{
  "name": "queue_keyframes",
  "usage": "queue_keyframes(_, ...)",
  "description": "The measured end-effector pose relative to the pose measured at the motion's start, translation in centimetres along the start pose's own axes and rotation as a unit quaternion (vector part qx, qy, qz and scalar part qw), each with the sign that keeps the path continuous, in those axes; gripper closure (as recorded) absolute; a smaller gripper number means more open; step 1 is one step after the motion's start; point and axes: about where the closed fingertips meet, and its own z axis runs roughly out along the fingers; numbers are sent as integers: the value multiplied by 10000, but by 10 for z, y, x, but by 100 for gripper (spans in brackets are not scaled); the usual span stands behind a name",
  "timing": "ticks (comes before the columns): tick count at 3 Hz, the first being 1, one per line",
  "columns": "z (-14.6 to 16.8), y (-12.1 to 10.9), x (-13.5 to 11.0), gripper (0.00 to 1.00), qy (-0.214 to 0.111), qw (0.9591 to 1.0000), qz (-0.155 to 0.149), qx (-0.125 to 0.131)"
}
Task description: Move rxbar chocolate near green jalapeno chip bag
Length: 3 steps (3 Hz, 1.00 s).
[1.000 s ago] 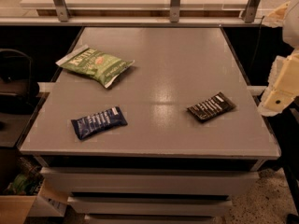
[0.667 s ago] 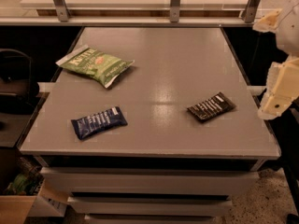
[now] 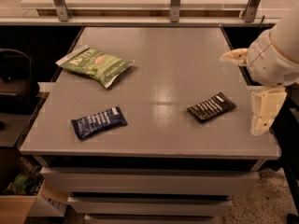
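Observation:
The rxbar chocolate (image 3: 211,107), a small dark wrapper with white lettering, lies flat on the right part of the grey table (image 3: 173,55). The green jalapeno chip bag (image 3: 95,65) lies at the table's far left. My gripper (image 3: 245,92) hangs over the table's right edge, just right of the rxbar and apart from it. It is open and empty, with one cream finger (image 3: 233,56) pointing left and the other finger (image 3: 263,113) pointing down.
A navy-blue bar wrapper (image 3: 98,122) lies at the front left of the table. Metal rail posts (image 3: 175,1) stand behind the table. Drawers (image 3: 149,183) sit below the front edge. A cardboard box (image 3: 18,204) is on the floor at left.
My arm and gripper have moved left from the right border to over the table's right edge, closer to the rxbar. The packets have not moved.

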Motion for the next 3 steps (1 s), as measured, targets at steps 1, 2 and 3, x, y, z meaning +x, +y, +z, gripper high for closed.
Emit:
queue_keyframes(1,37,-6,3,0,-130,9956,-886,-266)
queue_keyframes(2,38,-5,3,0,-142,9934,-1103,-268)
queue_keyframes(3,38,-4,5,0,10,9925,-1185,-287)
